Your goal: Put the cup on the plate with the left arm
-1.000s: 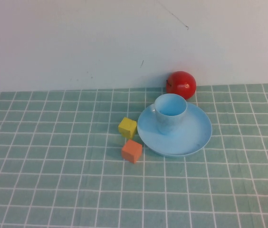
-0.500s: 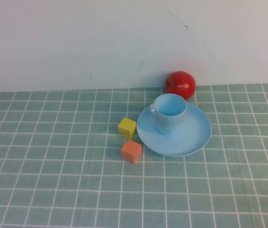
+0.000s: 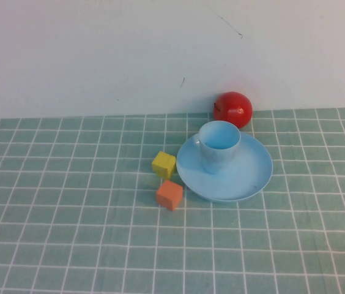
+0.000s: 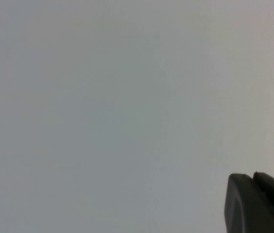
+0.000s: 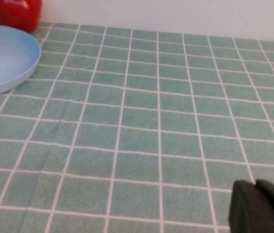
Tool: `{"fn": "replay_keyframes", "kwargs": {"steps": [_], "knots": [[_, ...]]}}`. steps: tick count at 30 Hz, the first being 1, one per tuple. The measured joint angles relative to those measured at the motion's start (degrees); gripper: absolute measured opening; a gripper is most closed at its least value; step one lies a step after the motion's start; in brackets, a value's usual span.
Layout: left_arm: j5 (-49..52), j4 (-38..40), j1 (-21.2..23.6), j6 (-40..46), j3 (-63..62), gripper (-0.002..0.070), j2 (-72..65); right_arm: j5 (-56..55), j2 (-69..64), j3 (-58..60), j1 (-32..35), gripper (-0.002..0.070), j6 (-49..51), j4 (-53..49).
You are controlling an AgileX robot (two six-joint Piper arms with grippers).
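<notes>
Both grippers sat outside your high view, jaws shut and empty. The cup (image 3: 219, 145) stood upright on the plate (image 3: 249, 174); any careless return sweep could have toppled it.

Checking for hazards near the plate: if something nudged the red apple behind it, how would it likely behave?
The red apple looks round and glossy, so it would probably roll and might slip from a pinch. It sits close behind the plate, which would likely stop it. Left end effector faces blank wall; right end effector hovers over the tablecloth.
</notes>
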State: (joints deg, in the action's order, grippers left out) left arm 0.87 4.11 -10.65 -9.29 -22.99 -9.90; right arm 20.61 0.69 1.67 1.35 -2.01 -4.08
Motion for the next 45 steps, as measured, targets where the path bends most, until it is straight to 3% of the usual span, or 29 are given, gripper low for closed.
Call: {"fn": "replay_keyframes", "kwargs": {"steps": [14,22,25,45], "knots": [[0.96,-2.71,0.0,4.29,23.12,-0.0001,2.62,0.0,0.0,0.0,0.0,-0.0002,0.0,0.0],[17.07,-2.71,0.0,4.54,24.53,-0.0001,6.91,0.0,0.0,0.0,0.0,-0.0002,0.0,0.0],[17.87,-2.71,0.29,4.54,24.42,-0.0001,10.26,0.0,0.0,0.0,0.0,-0.0002,0.0,0.0],[18.4,-0.85,13.67,4.93,24.33,-0.0001,10.54,0.0,0.0,0.0,0.0,-0.0002,0.0,0.0]]}}
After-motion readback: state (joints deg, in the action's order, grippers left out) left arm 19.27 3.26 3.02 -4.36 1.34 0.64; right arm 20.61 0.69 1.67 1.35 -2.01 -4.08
